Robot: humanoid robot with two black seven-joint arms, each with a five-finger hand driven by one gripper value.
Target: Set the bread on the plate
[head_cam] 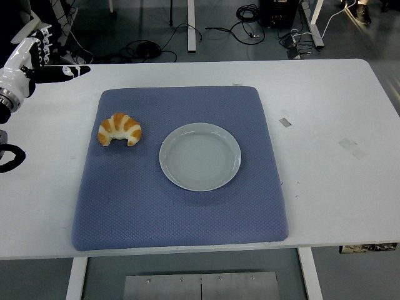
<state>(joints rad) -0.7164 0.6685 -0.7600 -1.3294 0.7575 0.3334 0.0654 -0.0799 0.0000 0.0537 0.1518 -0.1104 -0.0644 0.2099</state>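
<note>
A golden croissant (119, 129) lies on the left part of a blue mat (181, 206), curved ends toward me. To its right, an empty pale plate (200, 156) sits near the mat's middle. My left hand (39, 59) hovers at the far left over the table's back edge, well behind and left of the croissant, fingers spread and holding nothing. The right arm does not show.
The white table (331, 137) extends to the right of the mat with small tape marks (285, 122) on it. Cables (156, 44) and table legs lie on the floor beyond the far edge.
</note>
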